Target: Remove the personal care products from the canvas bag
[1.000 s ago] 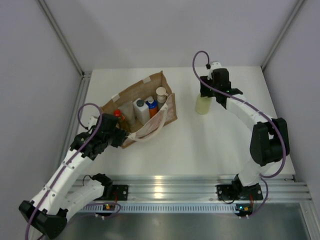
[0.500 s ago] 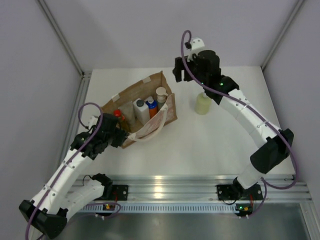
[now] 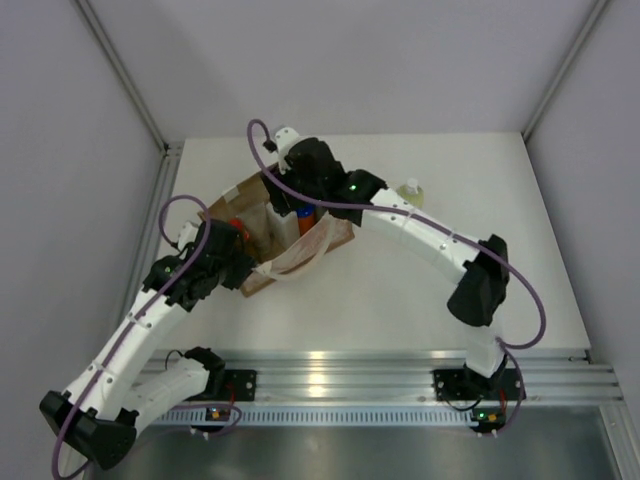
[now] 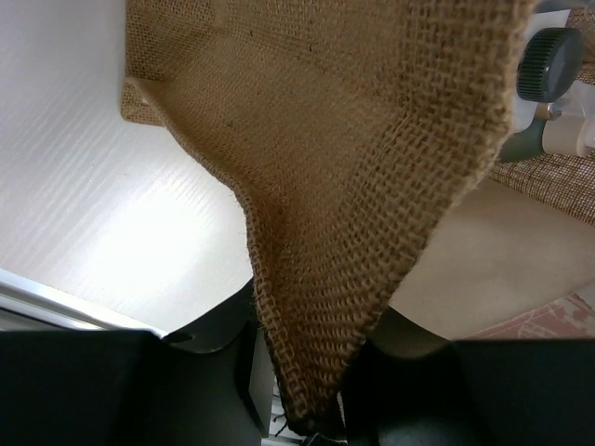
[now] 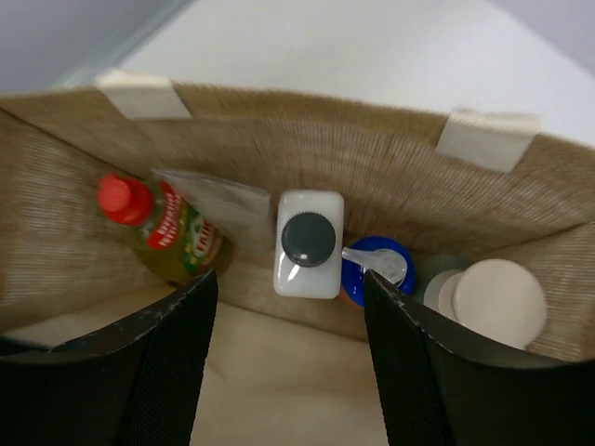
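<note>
The brown canvas bag (image 3: 305,248) stands open left of centre. My left gripper (image 3: 238,268) is shut on its near left edge, with jute weave (image 4: 316,279) pinched between the jaws. My right gripper (image 5: 288,372) hangs open above the bag's mouth, holding nothing. Below it stand a white bottle with a dark cap (image 5: 309,243), a yellow bottle with a red cap (image 5: 158,228), an orange bottle with a blue top and a clear nozzle (image 5: 376,265) and a beige pump top (image 5: 497,302). A pale yellow-green bottle (image 3: 411,195) stands on the table right of the bag, partly behind the right arm.
The right arm (image 3: 420,230) stretches across the table's middle from the right. Grey walls and frame posts (image 3: 125,75) close in the table on three sides. An aluminium rail (image 3: 330,375) runs along the near edge.
My right arm left the pale bottle standing on the table, rose and swung left over the bag's opening. The left gripper stays on the bag's edge.
</note>
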Motion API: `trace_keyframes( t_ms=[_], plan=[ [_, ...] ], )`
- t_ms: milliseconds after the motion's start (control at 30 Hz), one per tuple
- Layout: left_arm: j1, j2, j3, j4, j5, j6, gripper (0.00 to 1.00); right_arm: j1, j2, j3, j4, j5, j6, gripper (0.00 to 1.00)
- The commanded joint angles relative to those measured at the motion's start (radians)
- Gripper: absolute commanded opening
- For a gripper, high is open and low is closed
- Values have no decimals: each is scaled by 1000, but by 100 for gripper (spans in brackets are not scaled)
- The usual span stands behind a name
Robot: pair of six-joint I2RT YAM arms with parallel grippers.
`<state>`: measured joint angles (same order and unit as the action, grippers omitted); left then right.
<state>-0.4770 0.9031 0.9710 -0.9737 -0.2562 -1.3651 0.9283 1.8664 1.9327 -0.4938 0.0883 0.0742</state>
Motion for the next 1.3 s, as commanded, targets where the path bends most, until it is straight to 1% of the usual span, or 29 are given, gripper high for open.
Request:
trace_keyframes(
  t_ms=[0, 67, 200, 400, 533, 767, 900, 1067, 1267],
  plan=[
    [0, -12, 31, -23, -25, 20, 33, 14, 115, 126, -159, 37, 21, 61],
    [0, -15, 22, -23, -17, 20, 32, 14, 145, 164, -180, 48, 19, 60],
    [0, -21, 3, -23, -3, 21, 30, 14, 180, 181, -190, 54, 12, 59],
    [-2, -36, -26, -23, 17, 20, 29, 14, 226, 178, -200, 54, -2, 58],
    [0, -38, -23, -23, 18, 27, 30, 10, 266, 204, -200, 59, -13, 58],
    [0, -30, -11, -23, 23, 38, 31, -11, 345, 282, -198, 50, -27, 63],
    [0, -29, -11, -23, 23, 41, 31, -26, 381, 325, -198, 18, -28, 63],
    [-2, -32, -3, -23, 15, 46, 32, -37, 431, 338, -196, -28, -39, 62],
    [-2, -33, 6, -23, 6, 52, 33, -37, 467, 347, -192, -18, -44, 58]
  ],
)
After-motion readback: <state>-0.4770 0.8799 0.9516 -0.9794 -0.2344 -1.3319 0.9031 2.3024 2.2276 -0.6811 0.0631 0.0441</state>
